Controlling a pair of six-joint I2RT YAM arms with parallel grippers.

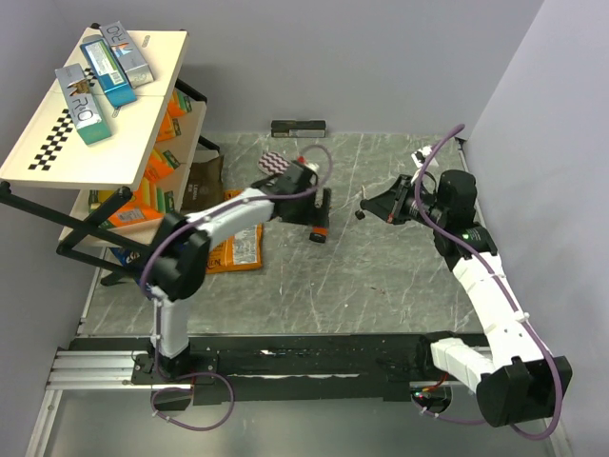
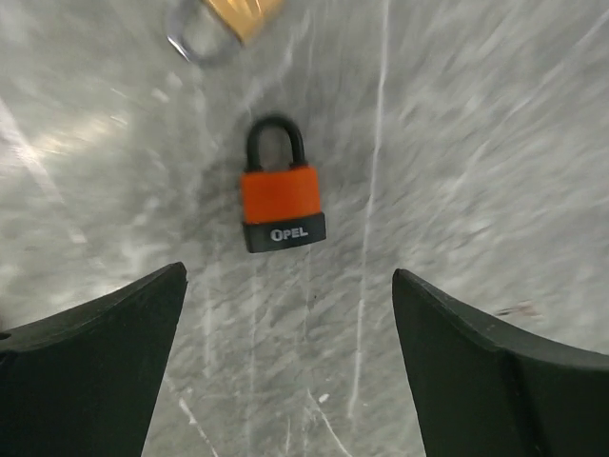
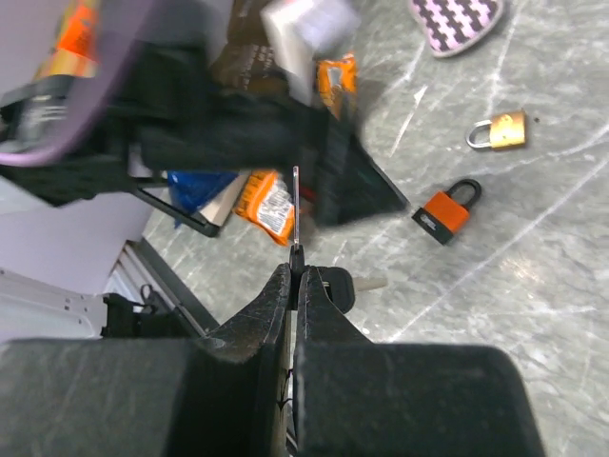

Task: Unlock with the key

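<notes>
1. While the left gripper (image 2: 285, 367) hangs low over the table (image 2: 495, 143), its jaws stand wide apart with nothing between them.
2. Ahead of that gap the orange padlock (image 2: 282, 195) lies flat on the table, its black shackle pointing away from the gripper. Neither jaw touches it.
3. Just beyond the orange padlock lies the brass padlock (image 2: 233, 11), blurred and mostly cut off at the top edge of the left wrist view.
4. The right gripper (image 3: 298, 278) is pinched tight on the key (image 3: 296, 205). The thin metal blade sticks straight out past the fingertips, and a second key with a black head hangs beside them.
5. Seen from the right wrist, the blade points toward the dark bulk of the left gripper. The orange padlock sits to the blade's right, apart from it, and the brass padlock is farther off.
6. From above, the two grippers face each other near mid-table, the left one over the orange padlock and the right one near it on the right side.
7. A rack (image 1: 43, 157) stands at the table's left edge, with boxes (image 1: 105, 67) on its top shelf.
</notes>
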